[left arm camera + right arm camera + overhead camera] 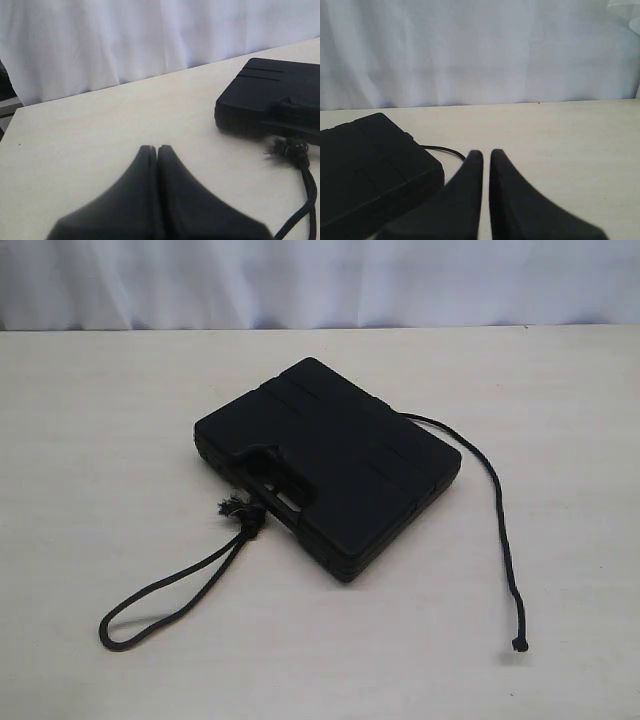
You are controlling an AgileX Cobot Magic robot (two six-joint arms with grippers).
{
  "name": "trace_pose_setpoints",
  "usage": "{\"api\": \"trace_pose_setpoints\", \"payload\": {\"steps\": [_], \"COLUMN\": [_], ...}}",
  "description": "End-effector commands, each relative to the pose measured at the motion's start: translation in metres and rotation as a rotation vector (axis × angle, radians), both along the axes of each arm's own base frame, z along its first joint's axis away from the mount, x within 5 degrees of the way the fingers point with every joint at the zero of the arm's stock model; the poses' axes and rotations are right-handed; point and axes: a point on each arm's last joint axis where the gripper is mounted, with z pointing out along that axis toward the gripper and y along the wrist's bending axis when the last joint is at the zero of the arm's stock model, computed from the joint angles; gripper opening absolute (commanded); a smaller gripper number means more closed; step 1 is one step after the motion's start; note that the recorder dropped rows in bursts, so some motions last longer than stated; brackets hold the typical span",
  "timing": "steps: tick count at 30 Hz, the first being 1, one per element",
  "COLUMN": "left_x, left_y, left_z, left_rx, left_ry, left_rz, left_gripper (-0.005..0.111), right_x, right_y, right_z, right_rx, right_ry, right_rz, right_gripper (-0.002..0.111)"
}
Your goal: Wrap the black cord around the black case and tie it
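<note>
Black plastic, flat and ribbed, the black case lies at the middle of the pale wooden table in the exterior view, set askew with its handle slot facing about 7 o'clock. The black cord has its frayed, knotted end just beside that slot; from there it runs out toward 8 o'clock, bends into a narrow loop and doubles back toward the case. Another stretch comes out at the case's 2 o'clock edge, arcs outward and trails to a plain end near 5 o'clock, well apart from the case. A white curtain hangs behind the table. In the left wrist view the left gripper is clenched on nothing, its dark fingertips pressed together above bare tabletop; the black case sits beyond it, with the cord's tufted knot against the case's near edge. In the right wrist view the right gripper is likewise closed and empty, only a sliver showing between its fingers; a corner of the black case lies near it, and a thin run of cord curves out from the case just beyond the fingertips.
</note>
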Motion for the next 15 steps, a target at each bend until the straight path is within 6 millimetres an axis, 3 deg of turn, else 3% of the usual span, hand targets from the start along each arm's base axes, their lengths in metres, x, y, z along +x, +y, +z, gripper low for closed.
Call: {"api": "trace_pose_setpoints", "payload": {"steps": [1,13,15], "left_x": [-0.0001,0.0006,0.0011], "left_y": [-0.0003,-0.0003,-0.0005], "left_z": [-0.0001,0.0043,0.0079], "left_rx": [-0.003,-0.004,-0.016], "left_ry": [-0.005,-0.054,-0.094], "left_rz": [-0.005,-0.004,-0.004], "left_gripper": [0.0,0.0,0.0], "right_x": [-0.0002,0.0,-0.0001], "right_y": [-0.0001,0.0003,0.0014], "right_z": [0.0,0.0043,0.0093], "right_rx": [0.004,0.005,0.136], "right_ry": [-0.011,-0.058,-0.109], "right_rz": [-0.003,0.001,0.01], "right_gripper": [0.005,0.005,0.005]}}
